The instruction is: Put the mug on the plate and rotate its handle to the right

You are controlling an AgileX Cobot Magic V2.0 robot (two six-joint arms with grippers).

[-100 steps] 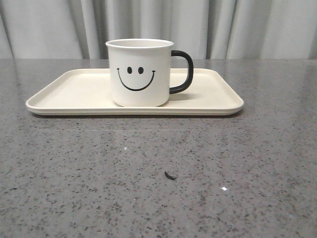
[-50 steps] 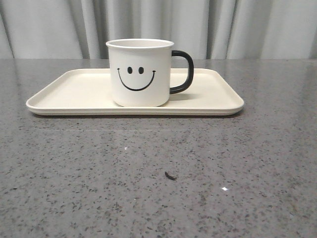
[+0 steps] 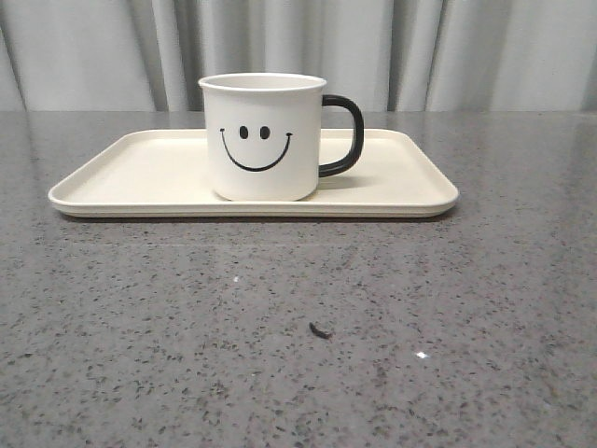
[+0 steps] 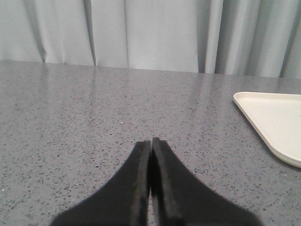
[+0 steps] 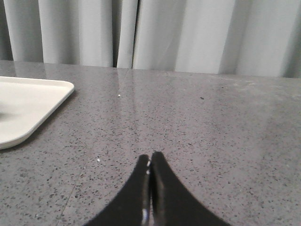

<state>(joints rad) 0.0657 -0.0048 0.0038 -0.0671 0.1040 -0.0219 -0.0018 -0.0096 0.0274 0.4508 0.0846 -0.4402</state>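
I see the mug [image 3: 263, 136] upright on the plate [image 3: 140, 177], its black handle [image 3: 343, 135] pointing right and smiley face toward me; the plate's long axis runs left-right. My left gripper [image 4: 151, 141] and right gripper [image 5: 150, 155] are clenched empty, well clear of the plate's ends.

Illumination is even, diffuse and moderately bright in all three views; the polished surface [image 3: 298, 317] carries soft pale reflections of the curtain [image 3: 298, 47] and a few small specular glints. The mug [image 3: 264, 136] casts only a faint, short shadow on the plate [image 3: 140, 173] beneath its handle [image 3: 343, 136]. In both wrist views the left claw [image 4: 151, 141] and the right claw [image 5: 150, 155] appear as dark, soft-edged silhouettes, out of focus, while the surface ahead of each claw is sharp.
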